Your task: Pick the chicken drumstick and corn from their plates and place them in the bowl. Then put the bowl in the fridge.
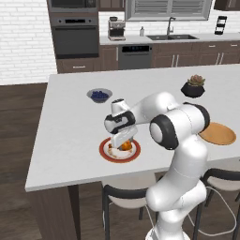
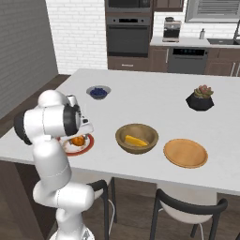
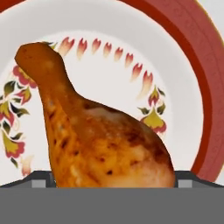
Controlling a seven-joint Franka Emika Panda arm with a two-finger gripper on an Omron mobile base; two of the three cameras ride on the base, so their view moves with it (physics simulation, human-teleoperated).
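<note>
Golden-brown and close under the hand camera, the chicken drumstick (image 3: 100, 135) lies on the red-rimmed plate (image 3: 205, 109), its thick end between the two finger tips. The gripper (image 1: 123, 143) hangs low over it with its jaws spread wide, nothing gripped yet. The corn (image 2: 135, 140) already sits in the wooden bowl (image 2: 137, 138); the tan plate (image 2: 185, 153) is bare. Grasping the drumstick appears to be the step in hand; next the fingers should close on the meaty end, then lift.
</note>
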